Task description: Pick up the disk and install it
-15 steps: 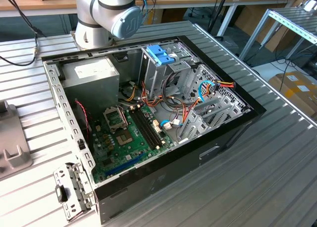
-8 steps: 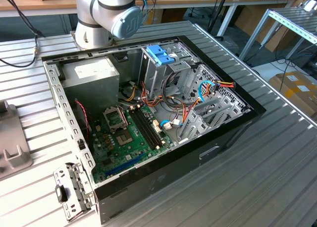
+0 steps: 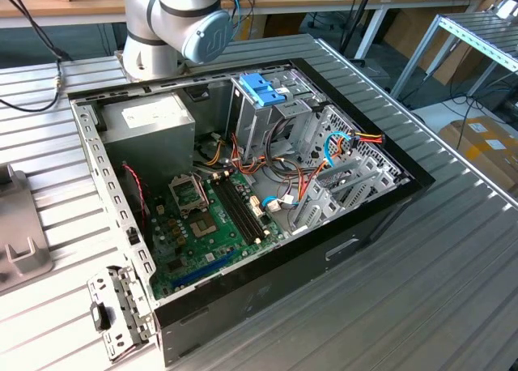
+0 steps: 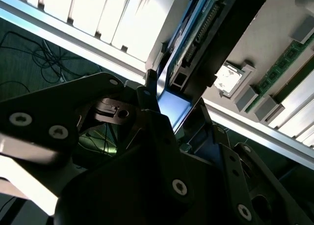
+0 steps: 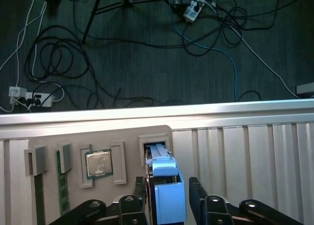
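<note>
The disk stands on edge in a slot of a grey parts holder, its light blue carrier rail facing the camera in the first wrist view. My gripper straddles it, one finger beside each flat side, not yet shut on it. In the second wrist view the disk shows its dark circuit side and blue rail, with my gripper part open around its near end. The open computer case lies on the table in the exterior view, with a metal drive cage at its far side.
A processor chip and memory sticks sit in the same holder. The slatted aluminium table ends just beyond it, above a floor full of cables. Inside the case are a grey power supply, a motherboard and a blue bracket.
</note>
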{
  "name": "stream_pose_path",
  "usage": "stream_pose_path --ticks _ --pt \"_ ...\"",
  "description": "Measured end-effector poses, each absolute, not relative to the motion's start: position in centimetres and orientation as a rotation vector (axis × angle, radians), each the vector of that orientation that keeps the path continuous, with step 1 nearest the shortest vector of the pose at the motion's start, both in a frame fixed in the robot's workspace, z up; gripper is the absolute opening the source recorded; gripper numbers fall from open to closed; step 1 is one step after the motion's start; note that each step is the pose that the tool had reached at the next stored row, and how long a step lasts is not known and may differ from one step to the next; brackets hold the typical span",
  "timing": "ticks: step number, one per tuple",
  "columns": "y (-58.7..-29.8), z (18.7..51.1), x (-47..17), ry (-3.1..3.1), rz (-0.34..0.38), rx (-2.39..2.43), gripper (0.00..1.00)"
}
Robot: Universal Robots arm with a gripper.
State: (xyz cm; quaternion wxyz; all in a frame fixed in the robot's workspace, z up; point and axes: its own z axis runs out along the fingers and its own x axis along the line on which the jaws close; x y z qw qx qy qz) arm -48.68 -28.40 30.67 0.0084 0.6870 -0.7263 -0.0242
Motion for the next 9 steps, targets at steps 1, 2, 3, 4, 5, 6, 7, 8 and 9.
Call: stream_pose_path --ticks 1,2,3,4,5,6,7,8,9 --pt "-28.4 30.55 -48.68 -2.269 -0.076 2.146 0.48" --pt "-28.4 30.39 -48.68 -2.269 -0.077 2.146 0.48" --pt "-28.4 30.29 -48.69 -2.269 -0.077 2.146 0.48" --pt "-28.4 30.2 -48.68 -2.268 -0.077 2.146 0.48" --pt "-28.41 30.07 -48.68 -2.268 -0.078 2.146 0.48" --pt "-28.41 29.89 -48.68 -2.264 -0.078 2.15 0.48" --pt "-28.41 29.85 -48.68 -2.246 -0.078 2.168 0.48" --pt "-28.41 29.81 -48.68 -2.219 -0.077 2.195 0.48" --pt "-28.41 29.77 -48.68 -2.2 -0.077 2.214 0.48"
